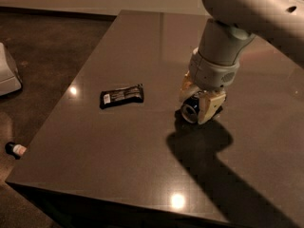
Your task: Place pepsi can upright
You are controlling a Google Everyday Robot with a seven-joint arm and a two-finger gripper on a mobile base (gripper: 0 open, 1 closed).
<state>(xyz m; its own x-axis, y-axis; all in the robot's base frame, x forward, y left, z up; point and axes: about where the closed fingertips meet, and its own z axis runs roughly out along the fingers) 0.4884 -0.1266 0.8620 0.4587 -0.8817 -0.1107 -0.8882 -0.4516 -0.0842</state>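
Right of the desk's (142,165) middle, the can (189,111) lies on its side with its silver end toward the camera. The hand (197,106) has its two pale fingers (210,107) set on either flank, still closing on it. The step looks like securing the grasp before tipping the can up. To do it well, squeeze the round wall squarely so it cannot roll out, and lift just clear of the desk. Turn the wrist until the can's axis is vertical, lower its base flat, and only then let go. The wrapper (121,96), well apart, is no obstacle.
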